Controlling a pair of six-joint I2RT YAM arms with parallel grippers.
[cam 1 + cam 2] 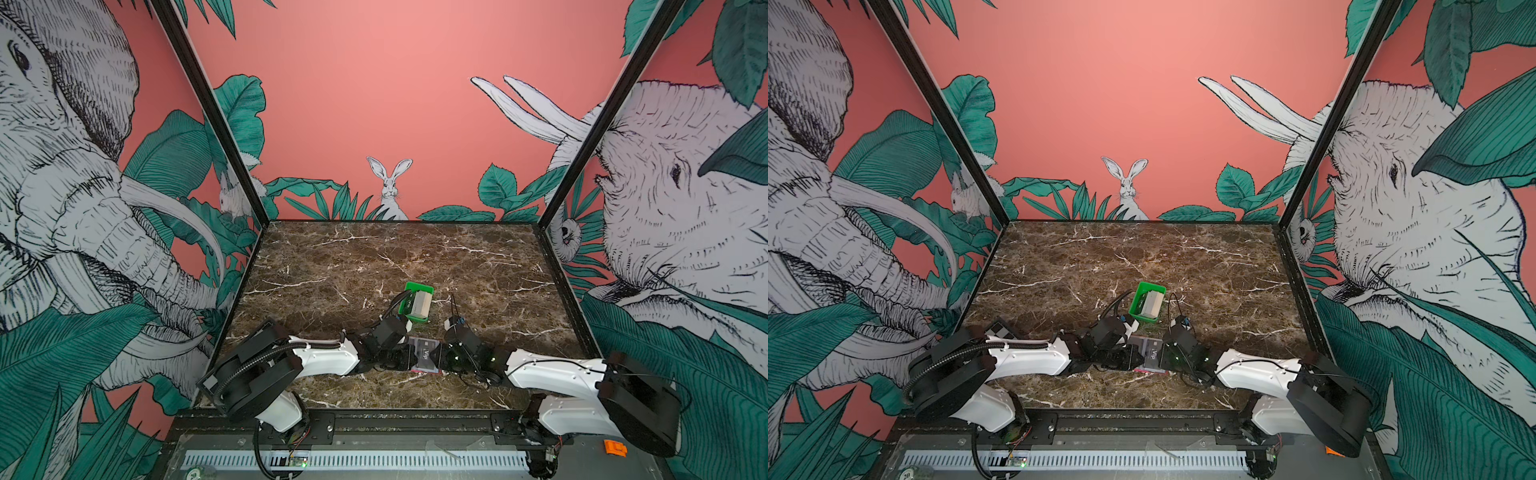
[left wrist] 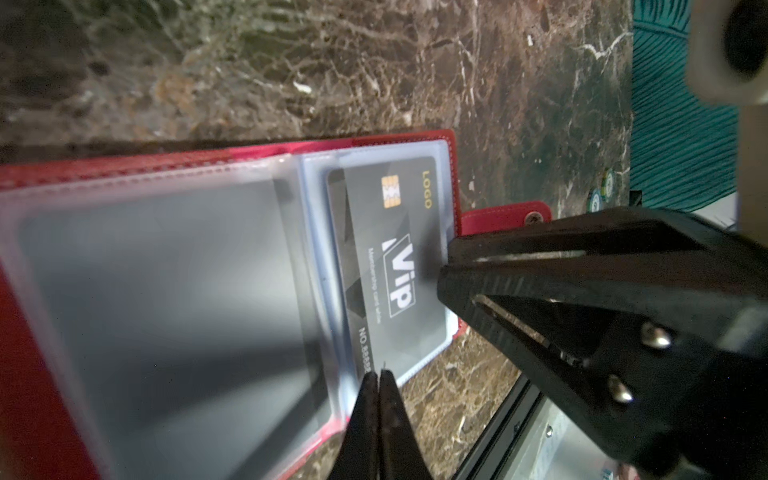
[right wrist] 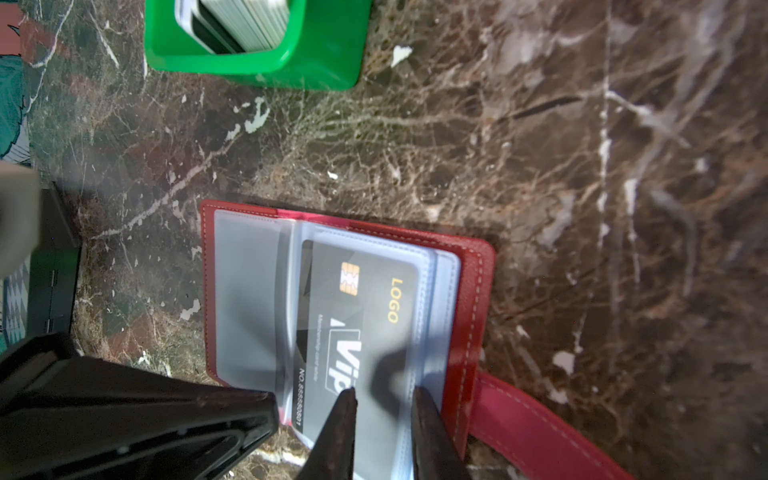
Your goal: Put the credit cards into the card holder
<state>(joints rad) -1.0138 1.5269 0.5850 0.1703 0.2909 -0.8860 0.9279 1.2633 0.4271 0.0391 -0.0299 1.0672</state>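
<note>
Leather of deep red frames the card holder [image 3: 469,299], which lies open and flat on the brown marble table [image 1: 374,257]; in both top views we find it low in the frame near the middle [image 1: 420,342] [image 1: 1151,343], between the two arms. On its pale blue sleeves, on the page nearer the snap tab [image 2: 507,218], lies a dark grey VIP card [image 2: 395,266] [image 3: 357,316], face up, chip and gold "LOGO" showing; a clear sleeve from the other page overlaps one long edge of it; whether it sits fully inside a pocket we cannot tell.

The left gripper [image 2: 376,378] comes in from the left of the top views; its jaws are closed tight together at the holder's edge beside the card's numbered end; whether they pinch a sleeve edge we cannot tell. The right gripper [image 3: 384,390] comes in from the right; its fingers [image 3: 345,415] stand parted above the card's long edge on the "LOGO" side, and the card lies flat beneath them with nothing gripped between.

Just above the holder in the top views, near but apart, sits the green tray [image 1: 409,309] [image 1: 1136,305]; a stack of cards [image 1: 422,302] [image 3: 245,20] stands on edge inside it.
</note>
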